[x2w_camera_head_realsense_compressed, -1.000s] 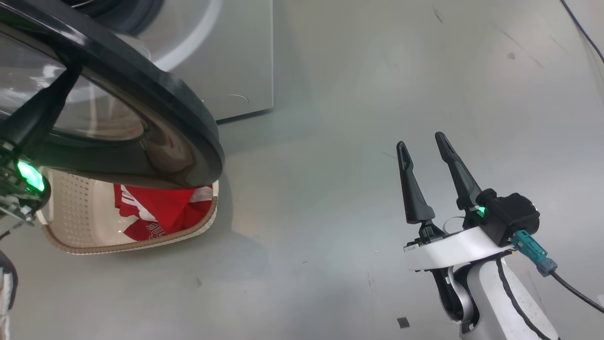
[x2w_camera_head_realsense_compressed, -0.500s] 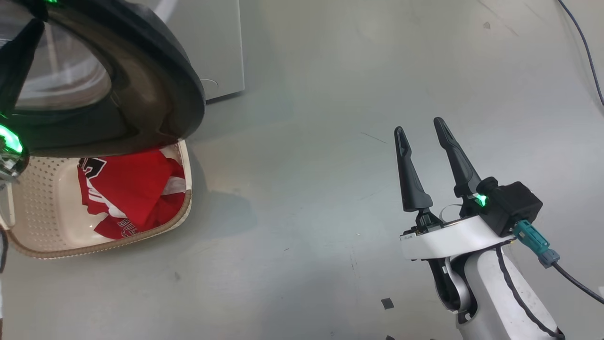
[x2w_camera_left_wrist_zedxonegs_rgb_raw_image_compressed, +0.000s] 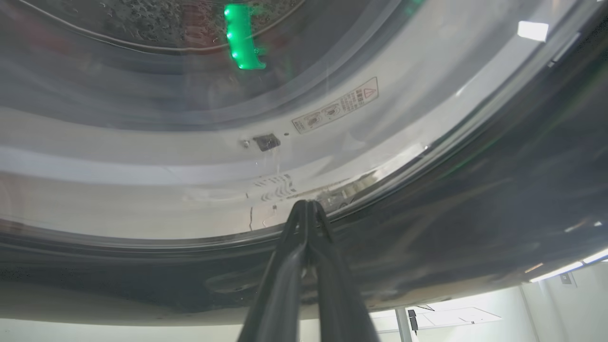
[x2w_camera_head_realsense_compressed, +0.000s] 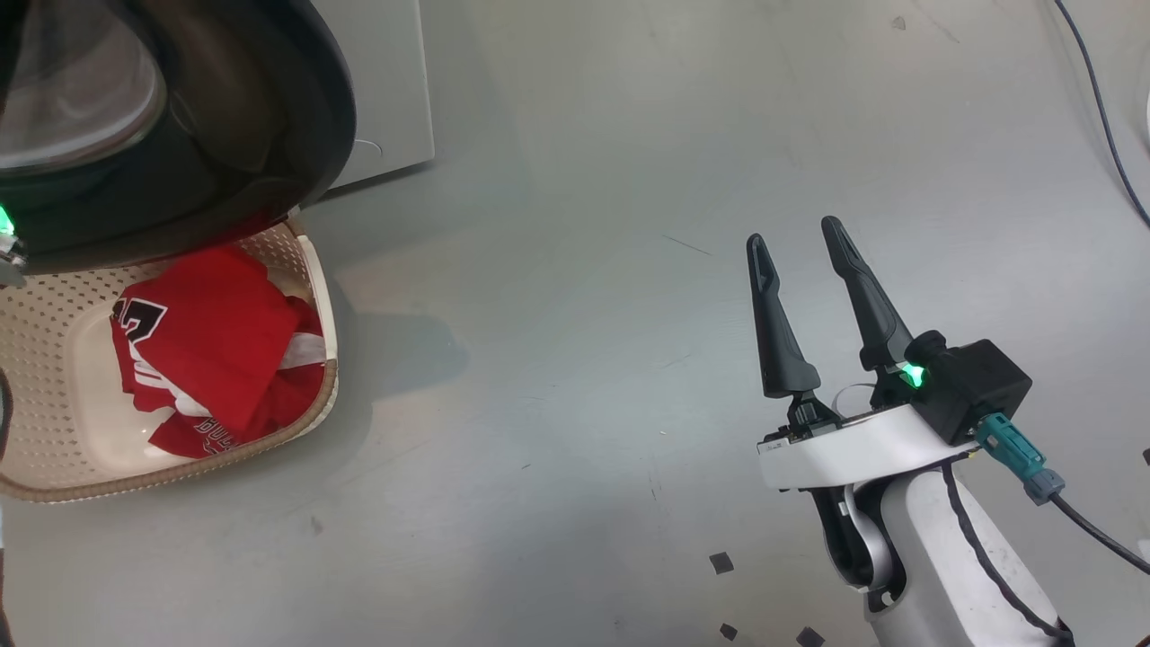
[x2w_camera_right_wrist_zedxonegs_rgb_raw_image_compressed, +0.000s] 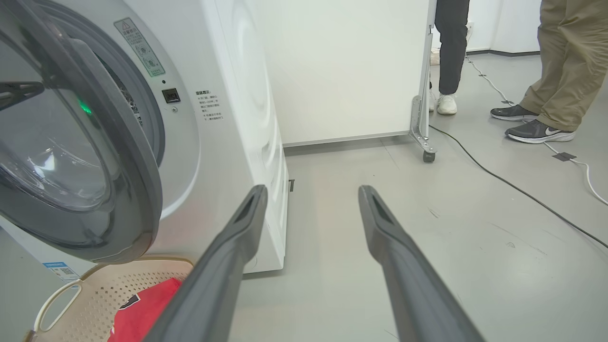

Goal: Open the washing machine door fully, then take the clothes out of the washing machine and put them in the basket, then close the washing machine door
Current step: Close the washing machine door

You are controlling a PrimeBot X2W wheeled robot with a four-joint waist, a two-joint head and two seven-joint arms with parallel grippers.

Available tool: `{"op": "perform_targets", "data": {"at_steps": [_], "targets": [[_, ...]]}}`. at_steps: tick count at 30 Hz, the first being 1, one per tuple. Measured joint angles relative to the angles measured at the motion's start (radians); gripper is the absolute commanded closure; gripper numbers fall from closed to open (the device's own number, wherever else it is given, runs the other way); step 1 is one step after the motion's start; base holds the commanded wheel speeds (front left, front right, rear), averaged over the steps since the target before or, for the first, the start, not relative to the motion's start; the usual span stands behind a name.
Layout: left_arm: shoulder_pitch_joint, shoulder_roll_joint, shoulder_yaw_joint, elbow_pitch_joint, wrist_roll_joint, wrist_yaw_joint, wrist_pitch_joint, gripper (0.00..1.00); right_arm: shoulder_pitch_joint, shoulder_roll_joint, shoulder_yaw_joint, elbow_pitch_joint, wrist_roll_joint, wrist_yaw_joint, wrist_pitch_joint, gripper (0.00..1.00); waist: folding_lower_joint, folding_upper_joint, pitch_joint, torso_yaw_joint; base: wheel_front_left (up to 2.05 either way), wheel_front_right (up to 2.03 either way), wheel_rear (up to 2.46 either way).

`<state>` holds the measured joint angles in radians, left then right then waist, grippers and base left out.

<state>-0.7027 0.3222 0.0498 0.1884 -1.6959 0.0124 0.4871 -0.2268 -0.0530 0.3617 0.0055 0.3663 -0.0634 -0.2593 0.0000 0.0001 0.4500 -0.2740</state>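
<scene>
The washing machine door (x2w_camera_head_realsense_compressed: 269, 135) fills the head view's upper left, with its black rim hanging over the basket (x2w_camera_head_realsense_compressed: 325, 296). The red clothes (x2w_camera_head_realsense_compressed: 216, 350) lie inside the basket. In the left wrist view my left gripper (x2w_camera_left_wrist_zedxonegs_rgb_raw_image_compressed: 307, 205) is shut, with its tips against the door (x2w_camera_left_wrist_zedxonegs_rgb_raw_image_compressed: 475, 213) where the black rim meets the glass. My right gripper (x2w_camera_head_realsense_compressed: 792, 230) hangs open over bare floor, well right of the basket. The right wrist view shows that gripper (x2w_camera_right_wrist_zedxonegs_rgb_raw_image_compressed: 312, 190) open and holding nothing. It also shows the washing machine (x2w_camera_right_wrist_zedxonegs_rgb_raw_image_compressed: 228, 118), its door (x2w_camera_right_wrist_zedxonegs_rgb_raw_image_compressed: 137, 190) ajar, the basket (x2w_camera_right_wrist_zedxonegs_rgb_raw_image_compressed: 104, 294) and the clothes (x2w_camera_right_wrist_zedxonegs_rgb_raw_image_compressed: 147, 313).
Two people's legs (x2w_camera_right_wrist_zedxonegs_rgb_raw_image_compressed: 560, 61) stand at the right wrist view's far right. A black cable (x2w_camera_right_wrist_zedxonegs_rgb_raw_image_compressed: 513, 185) runs across the floor there. A white panel (x2w_camera_right_wrist_zedxonegs_rgb_raw_image_compressed: 342, 66) on a caster (x2w_camera_right_wrist_zedxonegs_rgb_raw_image_compressed: 429, 156) stands behind the machine. Small dark tape bits (x2w_camera_head_realsense_compressed: 720, 563) dot the grey floor.
The head camera has shifted, sliding the scene left and up. The door rim now covers less of the basket, so more of the red clothes shows. My right gripper stays open.
</scene>
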Motion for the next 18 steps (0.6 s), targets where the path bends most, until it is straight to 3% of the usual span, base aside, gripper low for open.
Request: {"op": "perform_targets", "data": {"at_steps": [8, 18], "targets": [[-0.047, -0.023, -0.001, 0.045, 0.043, -0.019, -0.049, 1.00, -0.013, 0.000, 0.001, 0.001, 0.000, -0.001, 0.000, 0.00, 0.0000, 0.0000, 0.005, -0.002, 0.00, 0.00, 0.00], [-0.046, -0.088, -0.009, 0.094, 0.021, -0.092, -0.057, 1.00, -0.013, 0.001, -0.023, 0.010, -0.014, -0.001, 0.000, 0.00, 0.0000, 0.0000, -0.010, 0.031, 0.00, 0.00, 0.00]]}}
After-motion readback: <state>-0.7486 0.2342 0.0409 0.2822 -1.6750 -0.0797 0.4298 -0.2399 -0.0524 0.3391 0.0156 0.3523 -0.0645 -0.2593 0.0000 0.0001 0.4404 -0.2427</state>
